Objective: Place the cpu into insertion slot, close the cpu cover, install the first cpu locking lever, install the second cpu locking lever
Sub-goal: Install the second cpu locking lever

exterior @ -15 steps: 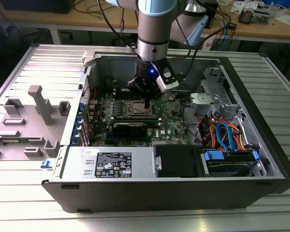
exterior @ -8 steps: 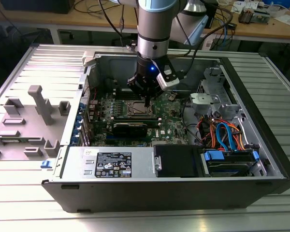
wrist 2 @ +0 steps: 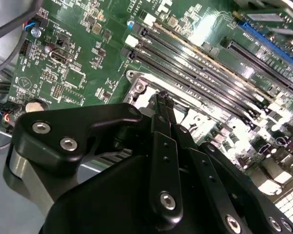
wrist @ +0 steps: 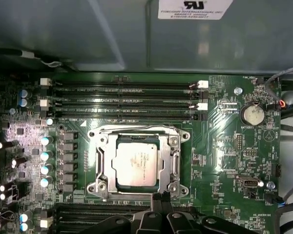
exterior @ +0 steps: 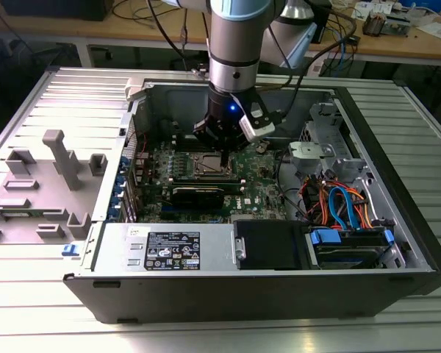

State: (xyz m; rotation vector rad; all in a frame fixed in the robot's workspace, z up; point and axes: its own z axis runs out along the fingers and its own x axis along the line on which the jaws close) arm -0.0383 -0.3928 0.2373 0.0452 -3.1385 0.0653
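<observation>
Cpu (wrist: pixel 136 165) seated in insertion slot (wrist: pixel 178 170), cpu cover (wrist: pixel 136 130) down over it; pincer (wrist: pixel 158 197) pinched shut, empty, at socket edge — lever step likely, needs hooking lever under catch.

The cpu (wrist: pixel 135 165) is shiny silver-grey on top with tiny dark print. The cpu cover (wrist: pixel 138 132) around it is shiny silver metal. The circuit board (wrist: pixel 224 161) is dark green with lots of tiny white marks and little silver dots. The memory slots (wrist: pixel 124 100) are long black stripes with white clips at the ends. A round coin battery (wrist: pixel 253 115) is silver. The gripper (wrist 2: pixel 162 103) is all black with silver screws. In the exterior view the arm (exterior: pixel 235 44) is grey with a light blue band. The computer case (exterior: pixel 73 110) is pale grey. The cables (exterior: pixel 342 206) are orange and blue.
</observation>
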